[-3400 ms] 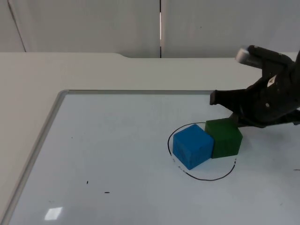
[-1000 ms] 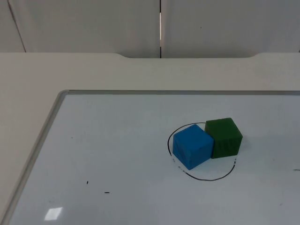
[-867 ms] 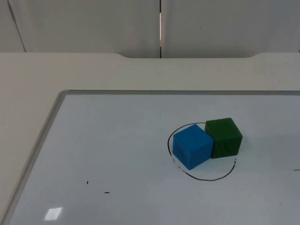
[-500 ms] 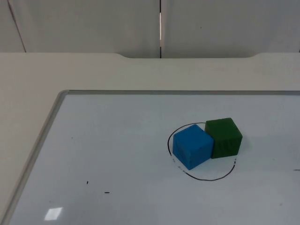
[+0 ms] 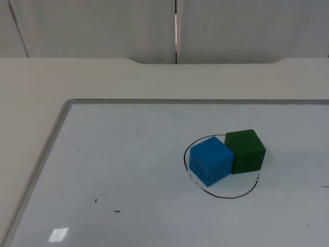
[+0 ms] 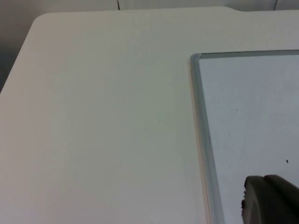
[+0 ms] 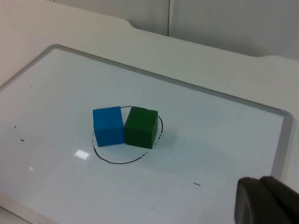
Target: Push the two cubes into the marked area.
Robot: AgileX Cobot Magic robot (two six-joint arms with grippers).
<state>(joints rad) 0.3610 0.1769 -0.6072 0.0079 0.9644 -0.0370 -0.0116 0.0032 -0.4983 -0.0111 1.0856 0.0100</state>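
you had the left hand [image 6: 268,199] held over the whiteboard [image 6: 252,116] near its grey edge, and the right hand [image 7: 264,200] above the board's other end, well apart from the blocks; both were closed. the blue block [image 5: 211,161] and the green block [image 5: 245,150] sat touching side by side on the board on the worktop [image 5: 103,77], inside the drawn circle [image 5: 226,195], the green one over its line.

We see the blue cube [image 5: 211,162] and green cube [image 5: 245,151] touching side by side inside the drawn circle [image 5: 222,195].
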